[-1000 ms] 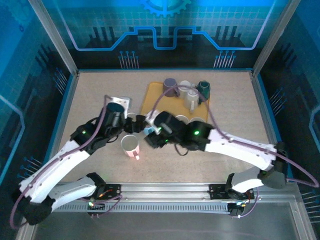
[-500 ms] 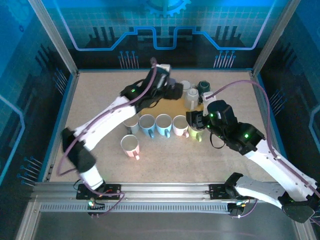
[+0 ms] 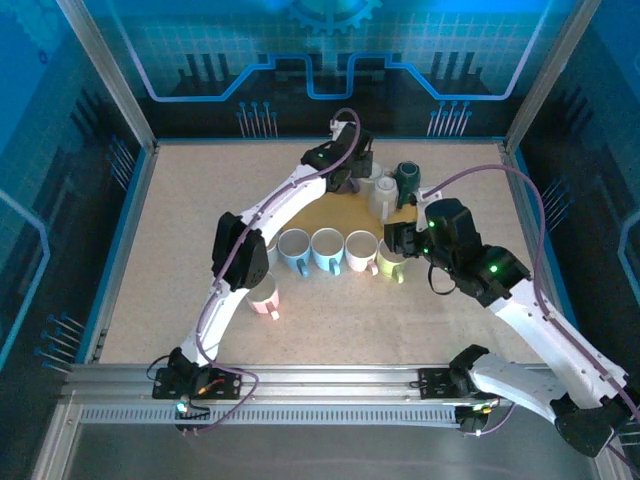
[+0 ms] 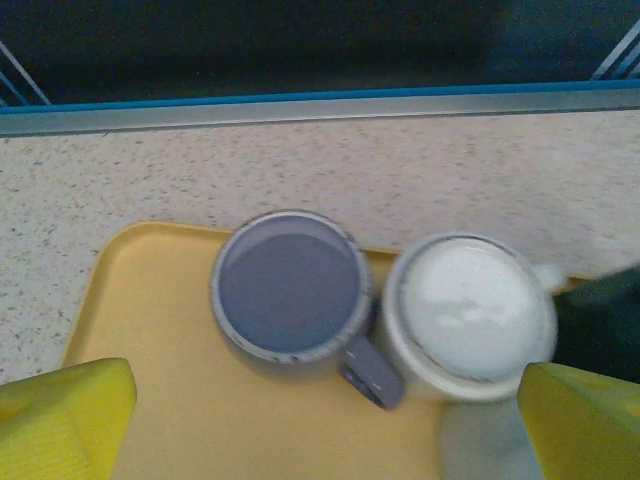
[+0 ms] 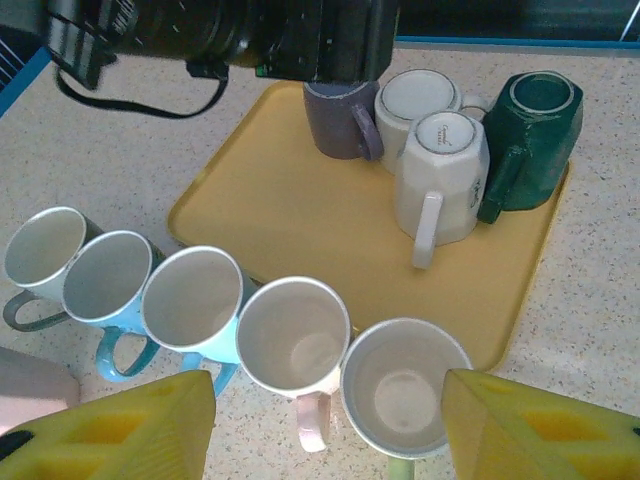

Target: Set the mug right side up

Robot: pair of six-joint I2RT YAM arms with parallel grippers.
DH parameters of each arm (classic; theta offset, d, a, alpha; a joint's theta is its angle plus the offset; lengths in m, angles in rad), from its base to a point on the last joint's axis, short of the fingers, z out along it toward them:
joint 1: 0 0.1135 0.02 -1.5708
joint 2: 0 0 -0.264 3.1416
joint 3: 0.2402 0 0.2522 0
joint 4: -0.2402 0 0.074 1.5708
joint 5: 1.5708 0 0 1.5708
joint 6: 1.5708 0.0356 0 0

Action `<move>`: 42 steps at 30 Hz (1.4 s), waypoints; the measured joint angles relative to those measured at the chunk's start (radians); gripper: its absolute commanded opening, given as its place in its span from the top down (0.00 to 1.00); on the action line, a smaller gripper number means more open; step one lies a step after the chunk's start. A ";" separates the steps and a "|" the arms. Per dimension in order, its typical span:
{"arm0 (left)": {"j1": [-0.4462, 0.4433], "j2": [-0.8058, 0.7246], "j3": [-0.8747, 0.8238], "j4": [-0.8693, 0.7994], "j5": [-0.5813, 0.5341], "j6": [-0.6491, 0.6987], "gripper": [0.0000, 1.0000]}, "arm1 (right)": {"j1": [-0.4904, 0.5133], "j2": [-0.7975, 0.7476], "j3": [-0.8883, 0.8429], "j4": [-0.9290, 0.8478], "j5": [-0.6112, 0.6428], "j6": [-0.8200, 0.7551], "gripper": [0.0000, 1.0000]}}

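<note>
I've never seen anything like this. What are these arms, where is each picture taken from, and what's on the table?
Two robot arms are bolted at the near edge of the table, each with a gripper. The wide picture comes from a camera above and behind them; the close-ups come from wrist cameras, so the yellow blocks are the fingers. A tray holds four upside-down mugs: a purple mug, a white mug, a taller white mug and a dark green mug. Nearer, five mugs stand upright in a row. The left gripper hangs open above the purple mug; the right gripper, also open, hovers over the row. Neither holds anything.
</note>
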 measured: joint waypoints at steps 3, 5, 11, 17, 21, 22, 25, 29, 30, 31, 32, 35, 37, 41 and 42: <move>0.023 0.044 0.000 0.034 -0.005 -0.002 0.01 | -0.019 -0.005 0.000 0.000 -0.015 -0.011 0.37; 0.036 0.068 0.000 0.053 0.000 -0.007 0.01 | -0.030 -0.005 0.000 0.000 -0.026 -0.014 0.37; 0.060 0.127 0.024 0.090 0.041 -0.036 0.01 | -0.058 -0.003 -0.006 0.000 -0.055 -0.016 0.37; 0.067 0.155 0.045 0.114 0.087 -0.074 0.01 | -0.060 0.005 -0.011 0.006 -0.073 -0.018 0.37; 0.075 0.171 0.045 0.113 0.105 -0.084 0.01 | -0.064 0.009 -0.018 0.010 -0.087 -0.018 0.37; 0.077 0.174 0.045 0.113 0.108 -0.086 0.01 | -0.064 0.010 -0.018 0.010 -0.088 -0.018 0.37; 0.089 0.178 0.045 0.112 0.116 -0.100 0.01 | -0.064 0.010 -0.018 0.011 -0.089 -0.018 0.37; 0.102 0.178 0.043 0.106 0.114 -0.107 0.01 | -0.064 0.009 -0.022 0.016 -0.092 -0.016 0.37; 0.105 0.177 0.040 0.106 0.114 -0.107 0.01 | -0.064 0.009 -0.026 0.018 -0.093 -0.016 0.37; 0.108 0.172 0.023 0.117 0.111 -0.107 0.02 | -0.064 0.009 -0.030 0.020 -0.095 -0.013 0.37; 0.111 0.164 0.001 0.122 0.111 -0.107 0.03 | -0.064 0.009 -0.033 0.020 -0.098 -0.011 0.37; 0.118 0.147 -0.053 0.119 0.099 -0.106 0.04 | -0.064 0.009 -0.038 0.022 -0.108 -0.006 0.37; 0.123 0.147 -0.065 0.117 0.092 -0.103 0.03 | -0.064 0.009 -0.043 0.025 -0.114 -0.002 0.37; 0.130 0.147 -0.056 0.109 0.092 -0.102 0.01 | -0.064 0.009 -0.053 0.035 -0.119 0.007 0.36; 0.131 0.148 -0.049 0.103 0.092 -0.103 0.01 | -0.064 0.009 -0.055 0.039 -0.121 0.009 0.36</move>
